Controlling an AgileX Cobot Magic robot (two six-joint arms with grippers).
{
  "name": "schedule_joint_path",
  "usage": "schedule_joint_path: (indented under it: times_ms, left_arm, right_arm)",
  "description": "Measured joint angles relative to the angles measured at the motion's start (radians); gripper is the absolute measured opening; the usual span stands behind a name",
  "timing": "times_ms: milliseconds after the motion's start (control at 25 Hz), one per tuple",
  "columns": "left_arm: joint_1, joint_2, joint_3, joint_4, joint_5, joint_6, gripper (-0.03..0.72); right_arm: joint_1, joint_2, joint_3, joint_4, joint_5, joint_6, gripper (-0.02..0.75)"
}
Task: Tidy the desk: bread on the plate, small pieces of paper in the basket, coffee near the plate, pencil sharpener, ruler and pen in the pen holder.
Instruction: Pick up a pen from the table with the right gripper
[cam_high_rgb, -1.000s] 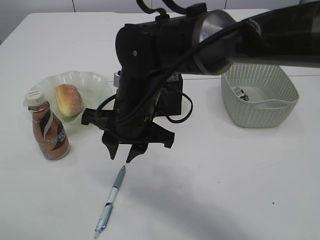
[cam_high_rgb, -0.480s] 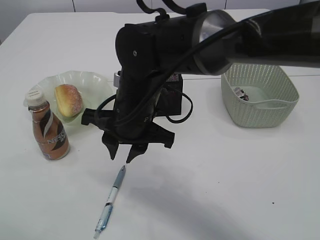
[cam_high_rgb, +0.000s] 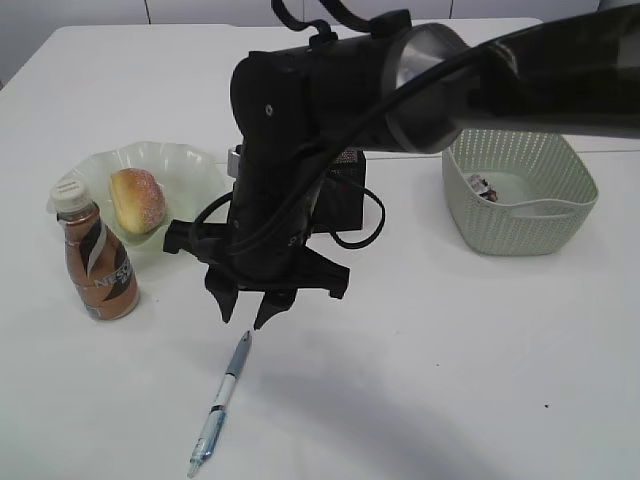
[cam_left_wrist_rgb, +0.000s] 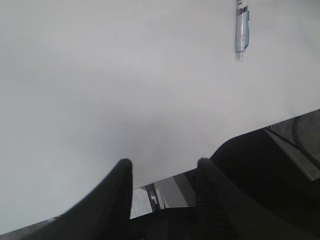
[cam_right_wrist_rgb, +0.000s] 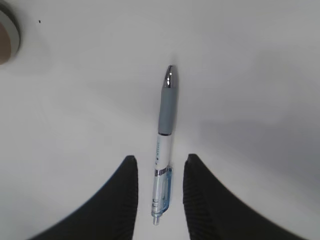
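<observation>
Far left on surface (cam_high_rgb: 480, 330): coffee (cam_high_rgb: 97, 262) upright, just beside plate (cam_high_rgb: 190, 168), bread (cam_high_rgb: 137, 200) resting in plate. Those two look done.

Centre-left: pen (cam_high_rgb: 222, 400) flat on surface, lying diagonally, near end toward front edge, far tip just below right gripper (cam_high_rgb: 250, 312). Right wrist view: pen (cam_right_wrist_rgb: 164, 139) running lengthwise between the jaws, clicker end down in the gap, jaws part open, empty, not touching barrel. Left gripper (cam_left_wrist_rgb: 161, 167): jaws part open too, nothing between, over bare surface, pen (cam_left_wrist_rgb: 242, 29) well apart at top of its view.

Step in hand, judged: pick up pen w/ right gripper. To do well: come straight down, keep barrel centred in gap, close on mid-barrel near grey grip, not the tip, so pen doesn't pivot or roll. Check fingertips clear surface before closing.

Behind arm: pen holder (cam_high_rgb: 345, 190), mostly hidden. Lift high enough to clear its rim, then drop pen in end first.

Right: basket (cam_high_rgb: 520, 190), something small inside, can't tell what. Ruler, sharpener not seen.
</observation>
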Motion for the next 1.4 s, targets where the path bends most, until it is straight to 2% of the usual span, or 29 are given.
schedule_joint_path:
  times_ms: [1400]
  left_arm:
    - [0.000, 0.000, 0.000, -0.011, 0.000, 0.000, 0.307]
  right_arm:
    - [0.000, 0.006, 0.000, 0.017, -0.013, 0.001, 0.258]
